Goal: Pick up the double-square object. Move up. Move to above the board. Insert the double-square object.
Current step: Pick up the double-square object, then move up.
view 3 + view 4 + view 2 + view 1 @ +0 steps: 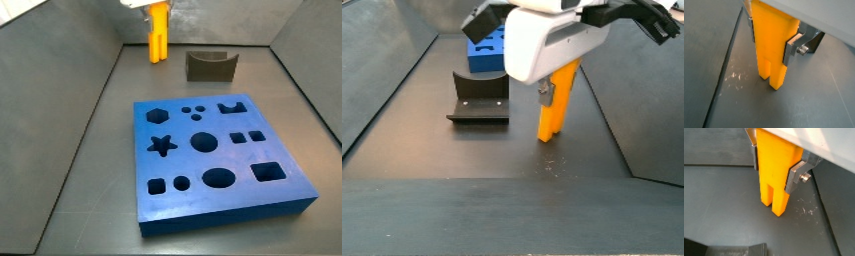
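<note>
Your hand [777,168] is closing its silver finger plates on the upper part of the tall yellow-orange double-square object [774,178], standing upright by the dark fixture [210,66]. Be lifting straight up before heading to the blue board [221,160].

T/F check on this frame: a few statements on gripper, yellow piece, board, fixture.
1. The gripper is closed on the double-square object. True.
2. The double-square object sits in a cut-out of the board. False: it stands upright at the far end of the floor, apart from the board.
3. The piece's lower end splits into two prongs. True.
4. The fixture lies on the board. False: it stands on the floor beyond the board.
5. The board's star cut-out holds a piece. False: it is empty.
</note>
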Robot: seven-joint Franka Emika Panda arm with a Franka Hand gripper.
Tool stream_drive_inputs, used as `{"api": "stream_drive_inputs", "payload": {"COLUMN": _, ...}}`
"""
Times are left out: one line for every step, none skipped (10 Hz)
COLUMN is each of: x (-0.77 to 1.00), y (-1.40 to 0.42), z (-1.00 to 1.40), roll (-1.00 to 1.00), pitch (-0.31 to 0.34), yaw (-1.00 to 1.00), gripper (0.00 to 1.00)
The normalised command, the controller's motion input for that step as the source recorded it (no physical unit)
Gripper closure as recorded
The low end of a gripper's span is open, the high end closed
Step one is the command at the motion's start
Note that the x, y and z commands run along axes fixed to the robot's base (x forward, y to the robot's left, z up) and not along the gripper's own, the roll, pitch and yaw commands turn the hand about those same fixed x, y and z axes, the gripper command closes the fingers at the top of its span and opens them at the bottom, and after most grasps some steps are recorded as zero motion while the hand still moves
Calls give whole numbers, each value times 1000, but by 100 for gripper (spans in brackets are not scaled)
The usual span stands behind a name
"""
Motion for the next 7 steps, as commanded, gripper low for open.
{"api": "stream_drive_inputs", "payload": {"x": 0, "y": 0, "z": 0, "roll": 0, "pitch": 0, "yaw": 0, "gripper": 100}}
{"api": "stream_drive_inputs", "payload": {"x": 0, "y": 0, "z": 0, "roll": 0, "pitch": 0, "yaw": 0, "gripper": 100}}
{"api": "stream_drive_inputs", "payload": {"x": 0, "y": 0, "z": 0, "roll": 0, "pitch": 0, "yaw": 0, "gripper": 100}}
{"api": "stream_drive_inputs", "payload": {"x": 0, "y": 0, "z": 833, "roll": 0, "pitch": 0, "yaw": 0, "gripper": 100}}
{"api": "stream_drive_inputs", "payload": {"x": -49, "y": -42, "z": 789, "roll": -9, "pitch": 26, "yaw": -22, "gripper": 100}}
{"api": "stream_drive_inputs", "payload": {"x": -64, "y": -35, "z": 676, "roll": 11, "pitch": 40, "yaw": -25, "gripper": 100}}
{"api": "stream_drive_inputs", "payload": {"x": -52, "y": -18, "z": 569, "roll": 36, "pitch": 43, "yaw": -24, "gripper": 100}}
